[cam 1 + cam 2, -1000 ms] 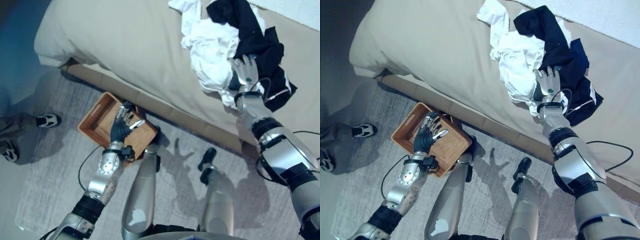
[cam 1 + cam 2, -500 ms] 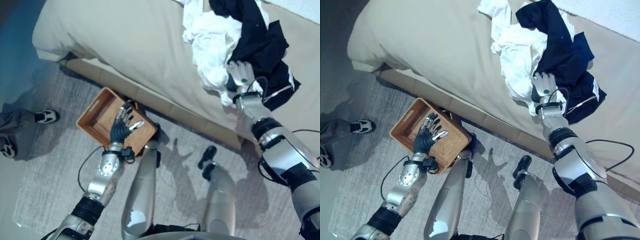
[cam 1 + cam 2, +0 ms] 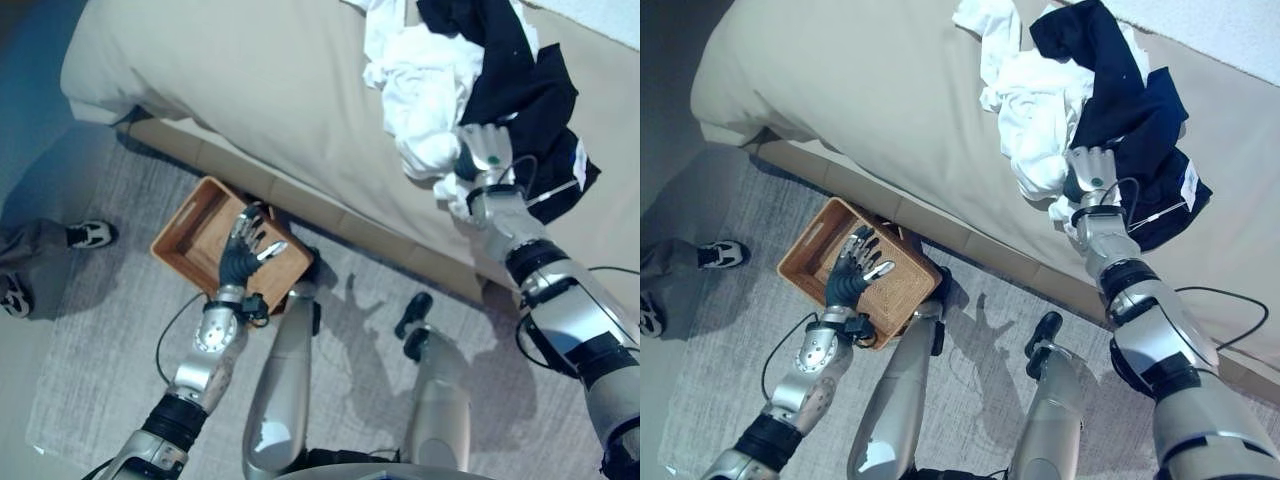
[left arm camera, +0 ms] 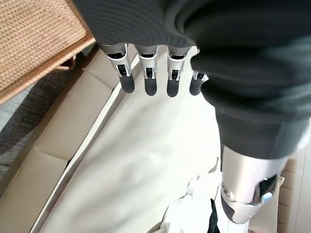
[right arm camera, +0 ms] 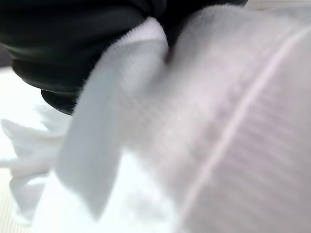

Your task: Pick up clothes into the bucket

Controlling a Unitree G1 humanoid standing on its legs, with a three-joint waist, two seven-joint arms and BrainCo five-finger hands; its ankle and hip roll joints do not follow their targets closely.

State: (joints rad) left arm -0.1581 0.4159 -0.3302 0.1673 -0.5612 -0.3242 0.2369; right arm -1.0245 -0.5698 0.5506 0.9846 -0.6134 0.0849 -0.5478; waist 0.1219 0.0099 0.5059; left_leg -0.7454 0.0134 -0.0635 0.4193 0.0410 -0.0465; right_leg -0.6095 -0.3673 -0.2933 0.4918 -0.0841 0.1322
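Over the last second the right hand (image 3: 485, 152) has stayed planted at the near edge of the pile of clothes on the bed (image 3: 250, 90), and the white garment (image 3: 425, 85) has bunched up a little more tightly against it. The whole picture has also shifted slightly, so part of that change is the camera and not the cloth. In the right wrist view, white ribbed fabric (image 5: 218, 126) lies pressed right up against the hand's dark cover, which suggests the hand is buried in the garment. Its fingertips are out of sight in the cloth, but the fingers have just closed most of the way. The dark garment (image 3: 520, 80) lies draped over and beside the white one, touching the hand on its far side.

The left hand (image 3: 245, 255) has barely moved. It hovers over the near rim of the wicker basket (image 3: 190, 225) on the grey carpet (image 3: 100, 370), with its fingers (image 4: 146, 85) straight and spread, holding nothing. The basket looks empty, and both garments are on the bed, well apart from it.

For the task, this probably means the first grasp is only now being made: nothing has been lifted, and the carry down to the basket is yet to come.

A small white tag (image 3: 580, 158) shows on the dark garment, but any writing on it is too small to read. At the left edge, a person's shoes (image 3: 95, 235) stand on the floor.
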